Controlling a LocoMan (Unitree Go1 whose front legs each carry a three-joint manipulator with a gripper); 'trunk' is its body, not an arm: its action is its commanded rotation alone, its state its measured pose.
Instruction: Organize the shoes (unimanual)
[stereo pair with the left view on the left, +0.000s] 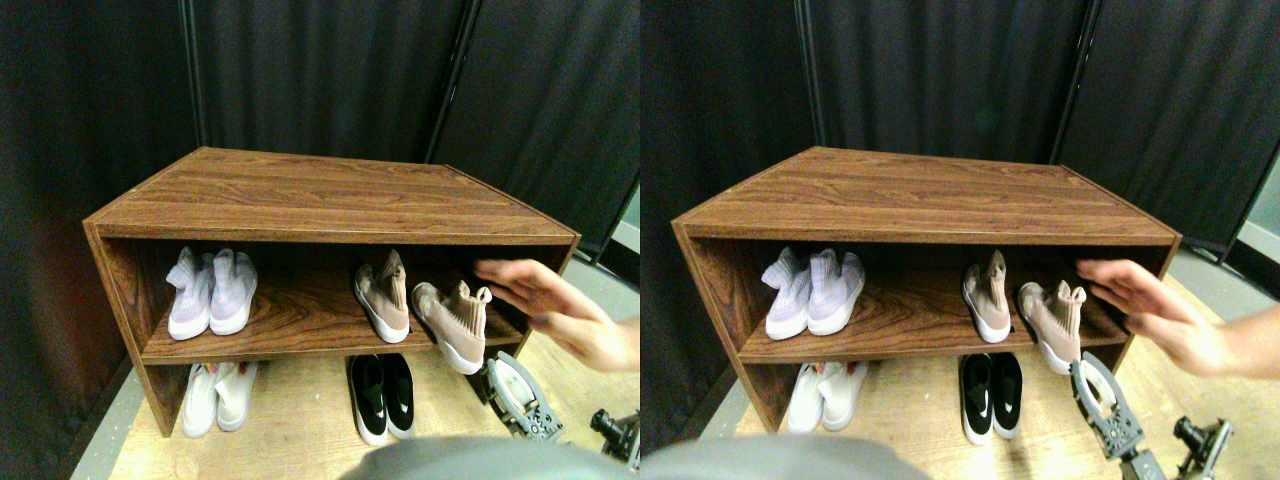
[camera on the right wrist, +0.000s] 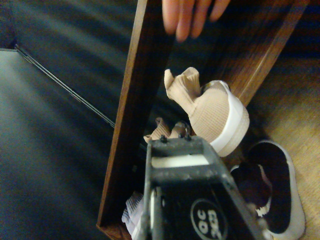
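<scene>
Dark curtains back a wooden shelf (stereo pair with the left view on the left: 330, 195) holding knit beige shoes (stereo pair with the left view on the left: 452, 322); right gripper (stereo pair with the left view on the left: 518, 397) state unclear.

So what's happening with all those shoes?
A robot is tidying shoes on a wooden shoe rack. Its right gripper hovers by a beige shoe that sticks out over the shelf's edge. A person's hand is reaching in beside it. The lavender pair, white pair and black pair sit neatly.

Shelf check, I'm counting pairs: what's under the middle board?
Under the board, on the floor, stand a white pair and a black pair. The gripper covers the far right corner.
</scene>
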